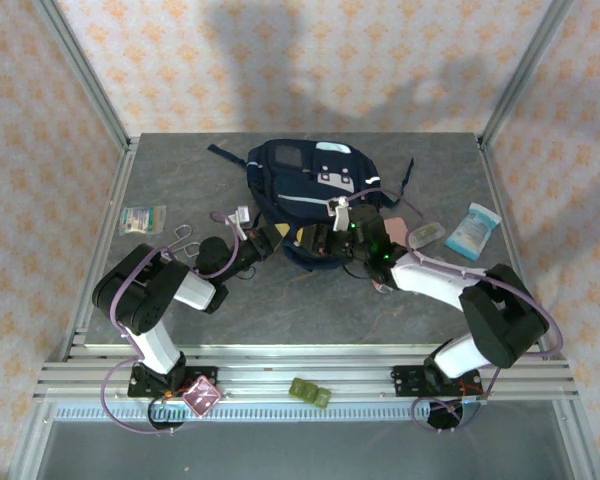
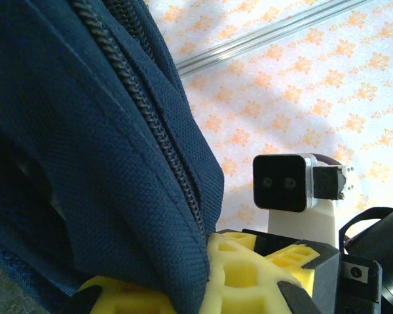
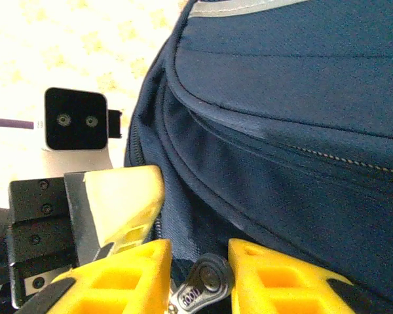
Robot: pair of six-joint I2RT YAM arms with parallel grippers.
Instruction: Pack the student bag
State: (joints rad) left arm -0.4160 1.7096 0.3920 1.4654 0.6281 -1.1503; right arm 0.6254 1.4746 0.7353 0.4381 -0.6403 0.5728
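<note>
Far middle of the table (image 1: 180, 300): the student bag (image 1: 305, 180), front panel up, long axis running nearly straight away from the arm bases, zippered end pointing back toward them, straps trailing off the far corners. Both tools right at that near end, so the bag directly ahead of each. Left gripper (image 1: 283, 238) clamped shut on a fold of navy fabric beside the zipper (image 2: 164, 150), holding that lip up in the left wrist view. Right gripper (image 1: 318, 242) just beside it, set in from the right, yellow fingers (image 3: 278, 278) standing narrowly apart with the metal zipper pull (image 3: 203, 284) between them; nothing visibly pinched, and cannot tell whether either pad touches the pull. Relation that matters, by judgement: pull sitting squarely between the right jaws, zipper track curving away round the bag's shoulder, roughly across the long axis at this end. Right arm the nearer to the pull; left merely anchoring. Probably calls for closing on the pull, then drawing along the track, not straight back.
</note>
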